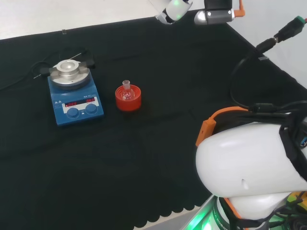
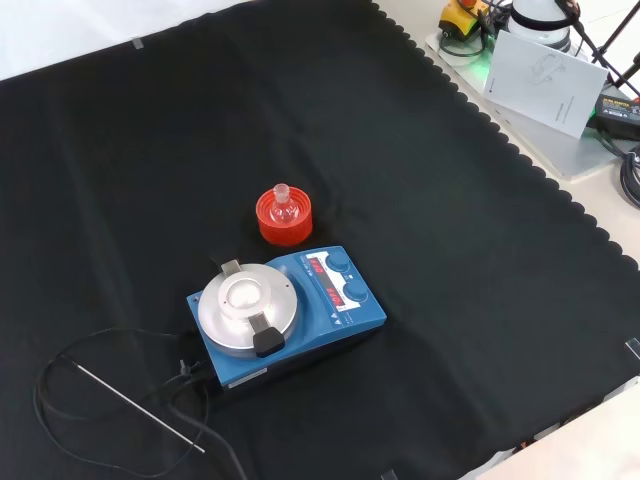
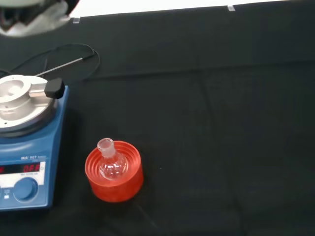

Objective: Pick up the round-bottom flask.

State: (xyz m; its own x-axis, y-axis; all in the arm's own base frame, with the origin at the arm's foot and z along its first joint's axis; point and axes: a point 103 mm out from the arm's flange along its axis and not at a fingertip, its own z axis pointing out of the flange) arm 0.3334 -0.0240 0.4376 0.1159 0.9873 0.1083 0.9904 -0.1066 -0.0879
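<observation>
In the head view, a blue hotplate stirrer (image 1: 75, 98) with a round metal top stands at the left of the black cloth (image 1: 144, 182), its thin probe and cable (image 1: 36, 72) lying behind it. Just to its right, apart from it, the small clear round-bottom flask (image 1: 126, 91) sits upright, neck up, in a red ribbed stand (image 1: 128, 98). In the front view the flask (image 2: 283, 203) stands just beyond the stirrer (image 2: 290, 310). A blurred white part of the hand (image 3: 34, 14) shows in the wrist view; whether its fingers are open or closed I cannot tell.
</observation>
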